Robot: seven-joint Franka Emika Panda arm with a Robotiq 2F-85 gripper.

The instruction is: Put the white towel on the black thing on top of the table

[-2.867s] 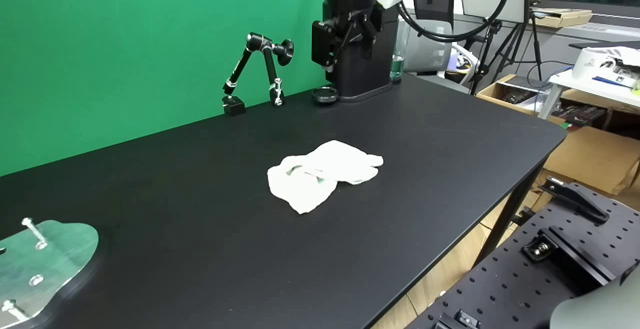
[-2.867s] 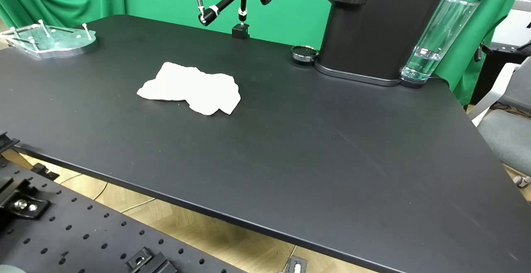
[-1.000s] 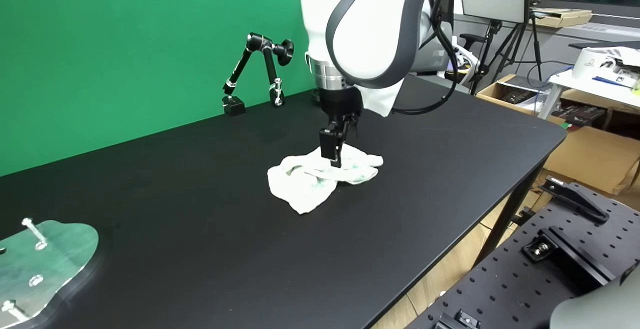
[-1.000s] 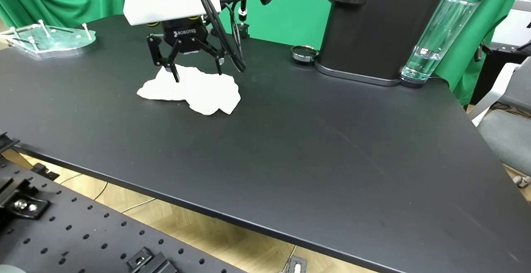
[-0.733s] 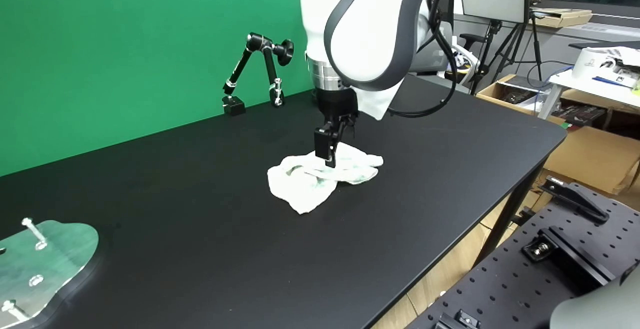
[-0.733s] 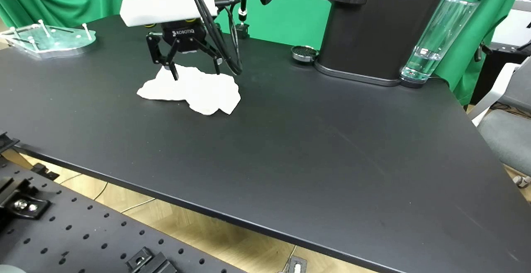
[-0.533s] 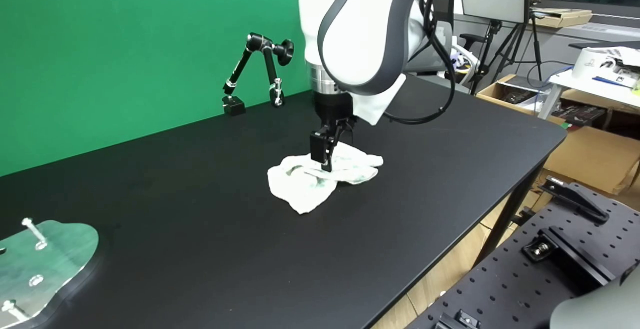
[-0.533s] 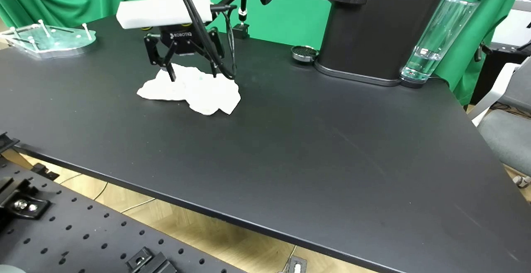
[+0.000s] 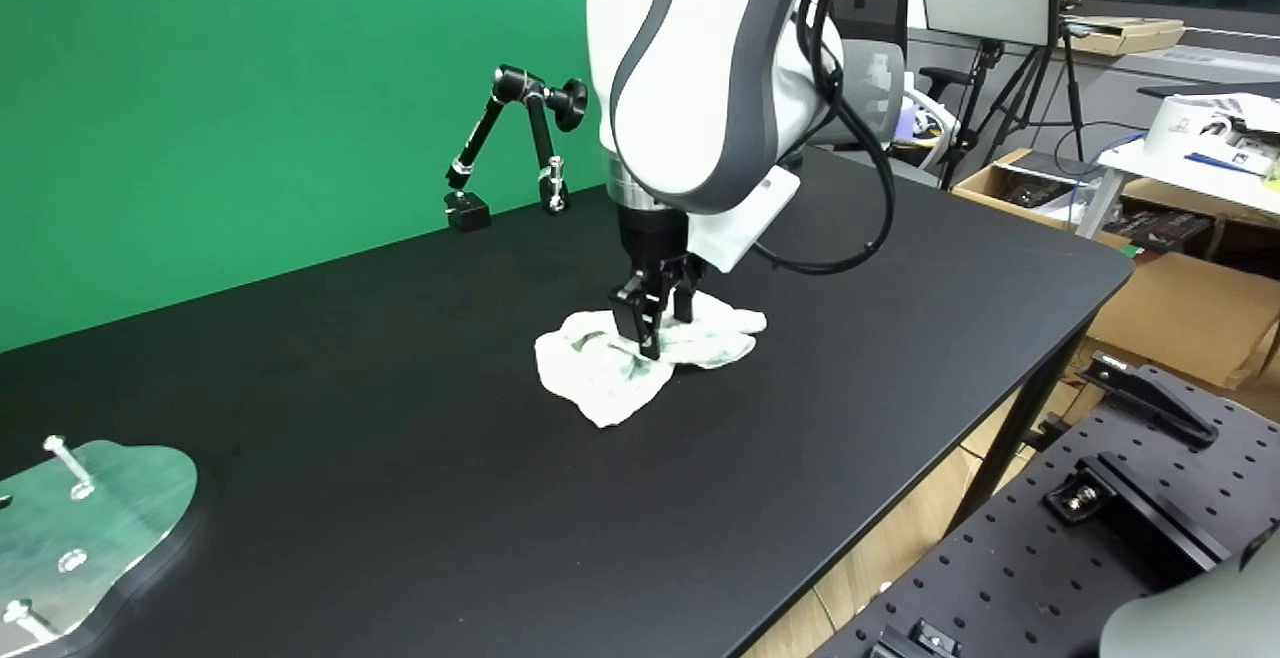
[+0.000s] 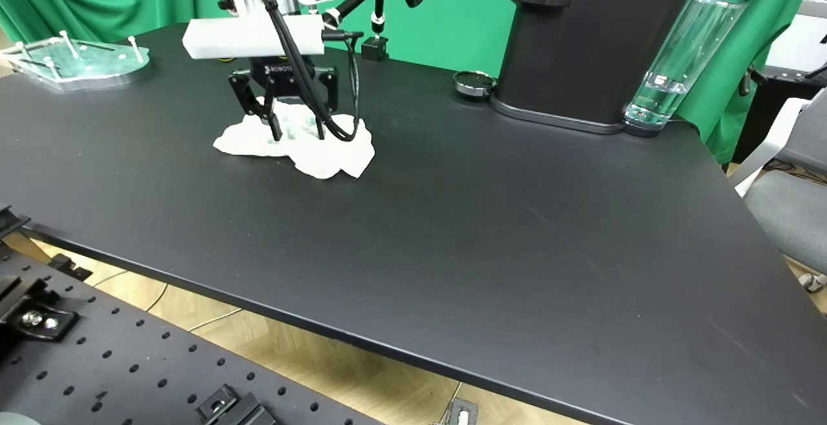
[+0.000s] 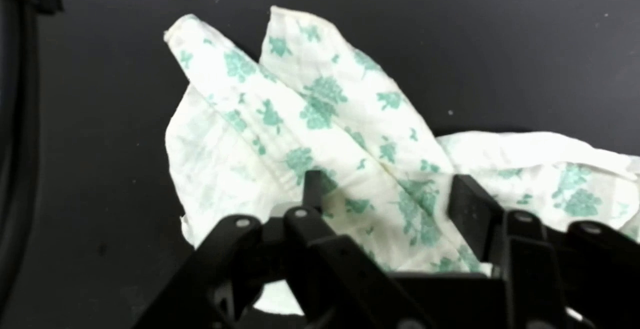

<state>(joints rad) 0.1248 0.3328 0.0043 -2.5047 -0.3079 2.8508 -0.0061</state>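
In both exterior views we see the white towel (image 9: 600, 378) lying crumpled on the table (image 9: 400, 498), well apart from the black articulated arm (image 9: 541, 128) that stands by the far edge, in front of a green backdrop (image 9: 250, 88). The hand (image 11: 391, 194) points down over the towel with its fingers (image 11: 472, 209) apart; in the wrist view we see the towel's folds, printed with green leafy shapes, showing between them, though we cannot tell whether the tips press on it. In an exterior view we find a see-through green plate (image 10: 97, 66) with white pegs (image 10: 70, 44) toward one end of the table, and a black machine (image 10: 588, 57) with a small round dish (image 10: 475, 82) just beside it and a clear cylinder (image 10: 689, 44) on its other side.
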